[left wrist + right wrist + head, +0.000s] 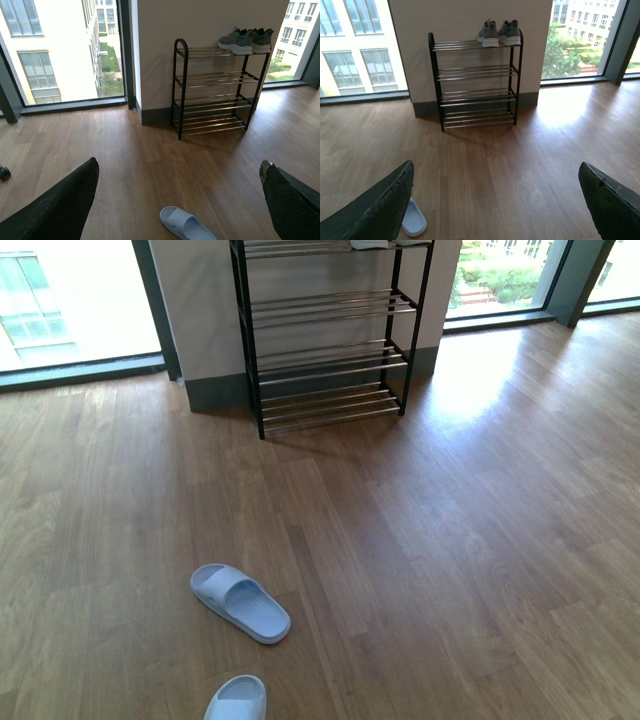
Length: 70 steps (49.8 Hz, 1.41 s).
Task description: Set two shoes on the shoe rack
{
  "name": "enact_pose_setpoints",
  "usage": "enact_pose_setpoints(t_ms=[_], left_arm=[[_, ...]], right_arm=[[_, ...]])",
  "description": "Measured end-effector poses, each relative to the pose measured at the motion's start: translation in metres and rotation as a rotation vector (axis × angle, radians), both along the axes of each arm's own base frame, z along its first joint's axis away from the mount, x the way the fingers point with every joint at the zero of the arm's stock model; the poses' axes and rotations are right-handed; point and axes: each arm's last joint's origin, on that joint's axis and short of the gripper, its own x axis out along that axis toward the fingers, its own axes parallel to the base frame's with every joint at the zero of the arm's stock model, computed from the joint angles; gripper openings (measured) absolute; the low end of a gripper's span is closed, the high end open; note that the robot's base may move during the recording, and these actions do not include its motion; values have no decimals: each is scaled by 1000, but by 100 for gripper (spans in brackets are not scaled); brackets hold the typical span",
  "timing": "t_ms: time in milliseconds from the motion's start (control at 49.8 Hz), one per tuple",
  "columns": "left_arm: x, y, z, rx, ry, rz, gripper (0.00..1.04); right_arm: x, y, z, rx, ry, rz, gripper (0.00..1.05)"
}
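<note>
The left gripper (179, 167) and right gripper (496, 167) are held with fingers spread wide — pointed at the black metal-framed shoe rack (475, 85) at 12 o'clock, grey knit sneakers (499, 34) set on top.

Readable text: none in any view.
Sneakers (247, 40): too small to show any brand or lettering.
Slides (240, 602): plain pale blue tops, no mark legible.
Shoe rack (325, 350): black frame and silver bars, no label to be read.
Buildings (50, 55) outside the windows: no sign or number legible.
</note>
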Motion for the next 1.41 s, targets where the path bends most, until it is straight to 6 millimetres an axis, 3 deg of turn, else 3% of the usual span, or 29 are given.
enact_pose_setpoints(t_ms=[1405], left_arm=[[0,0,0,0,0,6,95]], right_arm=[[0,0,0,1,0,5,95]])
